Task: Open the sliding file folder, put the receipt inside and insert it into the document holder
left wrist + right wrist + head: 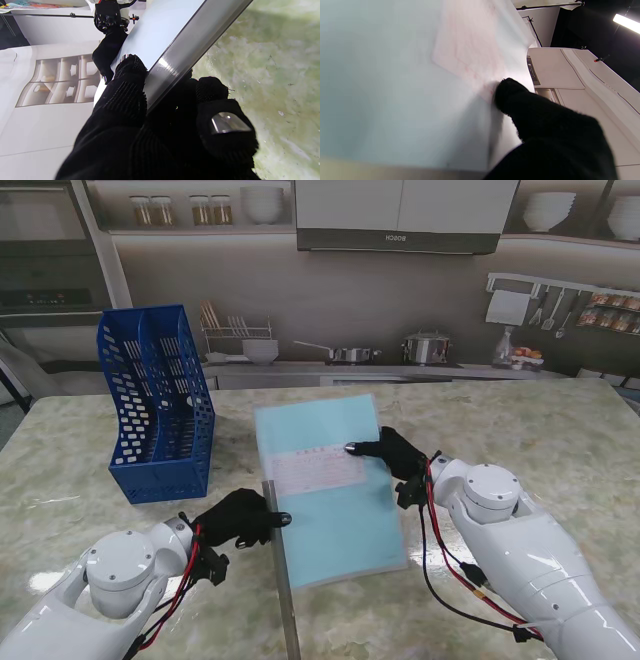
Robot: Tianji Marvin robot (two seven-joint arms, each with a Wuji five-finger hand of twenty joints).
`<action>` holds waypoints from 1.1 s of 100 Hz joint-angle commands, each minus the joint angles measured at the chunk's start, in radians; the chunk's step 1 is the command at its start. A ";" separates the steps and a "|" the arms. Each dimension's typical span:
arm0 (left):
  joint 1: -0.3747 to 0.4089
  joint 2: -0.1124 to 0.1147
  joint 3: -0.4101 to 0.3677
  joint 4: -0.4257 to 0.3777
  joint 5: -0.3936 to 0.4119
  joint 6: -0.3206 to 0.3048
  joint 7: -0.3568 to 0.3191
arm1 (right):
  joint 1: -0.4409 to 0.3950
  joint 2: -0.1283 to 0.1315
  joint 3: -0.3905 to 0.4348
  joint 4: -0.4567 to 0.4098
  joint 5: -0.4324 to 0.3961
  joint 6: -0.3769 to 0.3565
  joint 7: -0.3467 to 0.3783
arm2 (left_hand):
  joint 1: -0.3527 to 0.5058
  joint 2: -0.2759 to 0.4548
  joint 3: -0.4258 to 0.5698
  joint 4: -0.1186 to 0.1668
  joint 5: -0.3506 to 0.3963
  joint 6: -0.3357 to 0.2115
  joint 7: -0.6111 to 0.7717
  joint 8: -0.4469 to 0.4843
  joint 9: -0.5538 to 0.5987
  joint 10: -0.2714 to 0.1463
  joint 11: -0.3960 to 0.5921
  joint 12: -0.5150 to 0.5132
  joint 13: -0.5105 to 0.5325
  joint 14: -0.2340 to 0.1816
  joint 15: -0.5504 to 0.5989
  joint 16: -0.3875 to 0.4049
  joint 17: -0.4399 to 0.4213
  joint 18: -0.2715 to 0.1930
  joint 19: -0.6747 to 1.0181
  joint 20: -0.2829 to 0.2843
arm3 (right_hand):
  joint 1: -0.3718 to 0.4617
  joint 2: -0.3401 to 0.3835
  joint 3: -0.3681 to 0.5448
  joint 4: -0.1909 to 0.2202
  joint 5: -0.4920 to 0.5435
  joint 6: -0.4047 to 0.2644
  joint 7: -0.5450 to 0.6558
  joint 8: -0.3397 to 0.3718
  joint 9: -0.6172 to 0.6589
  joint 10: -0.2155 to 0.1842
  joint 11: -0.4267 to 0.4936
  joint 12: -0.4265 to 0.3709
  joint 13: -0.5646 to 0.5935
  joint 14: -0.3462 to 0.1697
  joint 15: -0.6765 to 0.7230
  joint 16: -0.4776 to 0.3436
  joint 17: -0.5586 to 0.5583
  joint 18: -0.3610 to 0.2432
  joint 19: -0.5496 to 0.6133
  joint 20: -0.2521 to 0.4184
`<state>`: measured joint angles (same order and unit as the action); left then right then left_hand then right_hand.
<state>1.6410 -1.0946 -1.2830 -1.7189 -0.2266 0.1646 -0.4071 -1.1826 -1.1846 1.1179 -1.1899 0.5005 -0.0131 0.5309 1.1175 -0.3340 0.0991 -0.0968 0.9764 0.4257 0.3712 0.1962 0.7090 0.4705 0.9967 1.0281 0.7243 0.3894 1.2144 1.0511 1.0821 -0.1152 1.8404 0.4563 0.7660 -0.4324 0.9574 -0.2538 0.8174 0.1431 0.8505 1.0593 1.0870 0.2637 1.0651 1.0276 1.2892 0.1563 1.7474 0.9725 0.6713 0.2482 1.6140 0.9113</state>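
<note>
I am looking down at the bench (560, 430), and the folder (340, 520) is held up off it between my two hands, with the receipt (318, 471) sitting on or just under its clear cover; I cannot tell which. The gray bar (283, 580) is running along the folder's left edge and sticking out toward me, so it is partly slid off. My left hand (238, 520) is pinching the bar, and in the left wrist view its fingers (130, 75) are clamped on it from both sides. My right hand (392, 453) is reaching in from the right, with one finger out and pressing near the receipt's right edge; the other fingers are hidden, so I cannot tell if they are curled or apart. The blue holder (158, 402) is standing upright at the far left, well apart from the folder. I think I am at the step of sliding the bar back on and keeping the sheets still. The bar could jam if I am pushing it crooked. The folder could slide along with the bar if my right finger is pressing too softly. The receipt could slip out or crumple if that finger is dragging across it.
</note>
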 commanded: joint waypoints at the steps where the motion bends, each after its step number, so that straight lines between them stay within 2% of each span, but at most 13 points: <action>1: -0.006 -0.004 -0.003 -0.022 0.003 0.004 0.003 | -0.004 -0.002 -0.013 -0.002 -0.005 0.004 0.013 | 0.173 0.105 0.158 0.042 0.046 0.058 0.012 0.010 0.042 0.043 0.106 -0.002 0.141 0.043 0.223 -0.007 0.020 -0.292 0.155 -0.034 | 0.110 0.096 0.159 0.101 0.168 -0.213 0.120 0.049 0.048 0.155 0.108 0.019 0.016 -0.049 0.071 0.018 0.066 -0.096 0.216 0.022; 79: -0.025 -0.011 -0.010 -0.051 0.030 0.032 0.046 | 0.023 0.017 -0.048 0.019 -0.016 -0.033 0.116 | 0.174 0.104 0.173 0.039 0.048 0.074 0.022 0.020 0.051 0.050 0.123 -0.019 0.162 0.034 0.242 -0.053 0.021 -0.303 0.160 -0.039 | 0.109 0.092 0.166 0.103 0.177 -0.212 0.119 0.057 0.055 0.158 0.110 0.021 0.017 -0.059 0.071 0.024 0.084 -0.095 0.225 0.006; 92: -0.025 -0.012 -0.012 -0.053 0.032 0.032 0.050 | 0.027 0.019 -0.051 0.021 -0.018 -0.036 0.123 | 0.173 0.100 0.173 0.040 0.049 0.073 0.025 0.023 0.053 0.049 0.125 -0.020 0.164 0.034 0.244 -0.056 0.021 -0.306 0.160 -0.039 | 0.107 0.095 0.171 0.112 0.190 -0.218 0.123 0.061 0.058 0.160 0.111 0.021 0.017 -0.062 0.072 0.026 0.094 -0.092 0.230 0.002; 110: -0.025 -0.014 -0.014 -0.053 0.034 0.037 0.059 | 0.027 0.023 -0.050 0.019 -0.022 -0.036 0.134 | 0.174 0.095 0.172 0.041 0.048 0.065 0.032 0.024 0.056 0.043 0.128 -0.021 0.165 0.033 0.246 -0.060 0.021 -0.307 0.161 -0.039 | 0.098 0.090 0.189 0.144 0.224 -0.233 0.115 0.059 0.066 0.173 0.113 0.024 0.017 -0.065 0.075 0.034 0.116 -0.080 0.243 -0.011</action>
<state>1.6239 -1.1011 -1.2940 -1.7531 -0.1900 0.1991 -0.3486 -1.1454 -1.1598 1.0781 -1.1670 0.4862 -0.0544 0.6480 1.1176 -0.3339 0.1068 -0.0956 0.9859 0.4293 0.3833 0.2136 0.7186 0.4804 1.0063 1.0129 0.7346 0.3966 1.2252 0.9950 1.1012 -0.1172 1.8406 0.4542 0.7446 -0.4100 0.9599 -0.2543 0.8472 0.1430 0.8477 1.0601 1.0973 0.2581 1.0676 1.0296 1.2991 0.1515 1.7486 0.9860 0.7104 0.2486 1.6186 0.9064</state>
